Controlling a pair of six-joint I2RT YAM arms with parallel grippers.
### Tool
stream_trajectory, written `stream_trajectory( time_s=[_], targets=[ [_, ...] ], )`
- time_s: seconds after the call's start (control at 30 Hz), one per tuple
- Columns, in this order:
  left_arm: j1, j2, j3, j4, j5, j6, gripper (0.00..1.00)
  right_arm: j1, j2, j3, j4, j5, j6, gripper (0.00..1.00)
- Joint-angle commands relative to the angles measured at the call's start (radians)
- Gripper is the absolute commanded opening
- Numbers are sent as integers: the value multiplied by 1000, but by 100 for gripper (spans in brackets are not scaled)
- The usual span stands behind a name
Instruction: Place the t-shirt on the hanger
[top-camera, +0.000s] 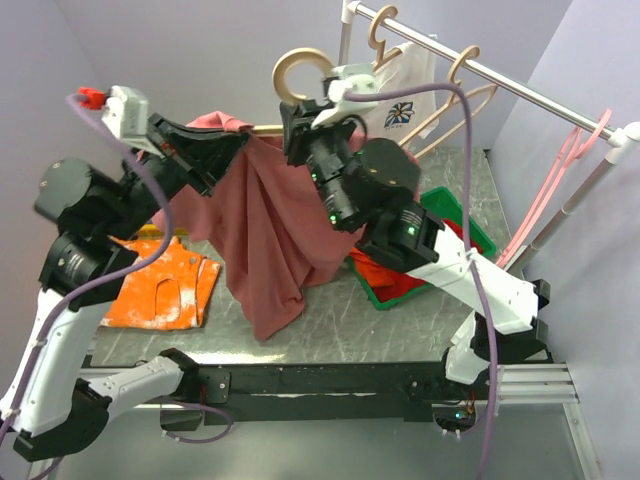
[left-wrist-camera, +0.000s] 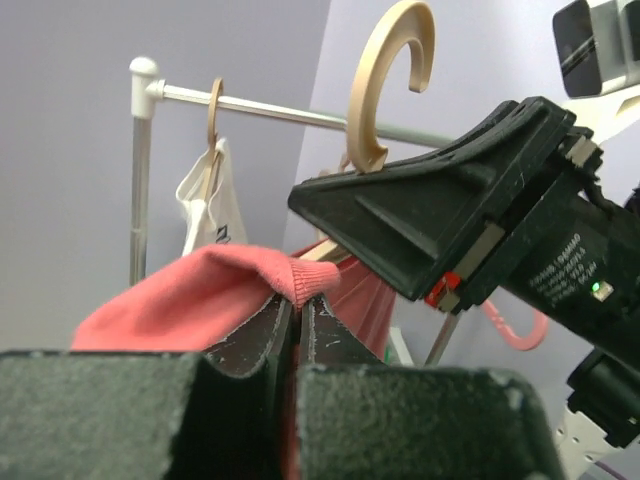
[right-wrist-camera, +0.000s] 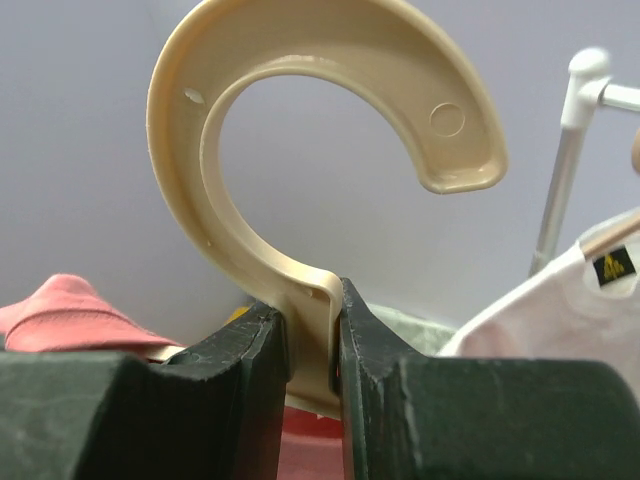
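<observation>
Clock is read on the top view, from the t-shirt (top-camera: 265, 225).
- Centre is blocked: the shirt hangs as a wide drape between both arms.
- 10 o'clock: left gripper (left-wrist-camera: 297, 330) pinched on the shirt edge, its arm filling 9.
- 1 o'clock: right gripper (right-wrist-camera: 312, 340) clamped on the hanger (right-wrist-camera: 180, 150) neck, its arm bulk filling 3.
- 1–3 o'clock, far side: the rail (top-camera: 530, 88) carries the white t-shirt (top-camera: 405, 95) and the pink hanger (top-camera: 548, 195), so it is crowded.
- 4 o'clock: green bin (top-camera: 455, 215) under the right arm.
- 8 o'clock: orange garment (top-camera: 165, 285) lies flat, with room above it.
- 5–6 o'clock: bare table (top-camera: 390, 325), open.
- 12 o'clock: open air above the hook.
</observation>
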Motion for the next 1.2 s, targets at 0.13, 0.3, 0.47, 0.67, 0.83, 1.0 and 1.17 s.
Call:
stream_trajectory(
  time_s=[0.13, 0.3, 0.47, 0.67, 0.83, 1.0, 1.17],
  targets=[
    [4, -75, -29, -136, -32, 73, 47, 40, -129, -213, 253, 18, 10, 0],
    [4, -178, -72, -177, -57, 110, 71, 40, -166, -365, 265, 12, 86, 0],
    [4, -225, -63, -255, -40, 153, 77, 40, -203, -475, 290, 9, 113, 0],
    [4, -322, -149, -343, -227, 283, 58, 40, -281, -595, 274, -27, 126, 0],
    [4, -287, -196, -508, -137, 342, 63, 38, -342, -652, 181, -90, 137, 0],
    [4, -264, -205, -558, -3, 395, 67, 38, -384, -718, 112, -162, 183, 0],
    [4, -222, -187, -624, 146, 408, 68, 38, -388, -712, 64, -198, 191, 0]
  ],
)
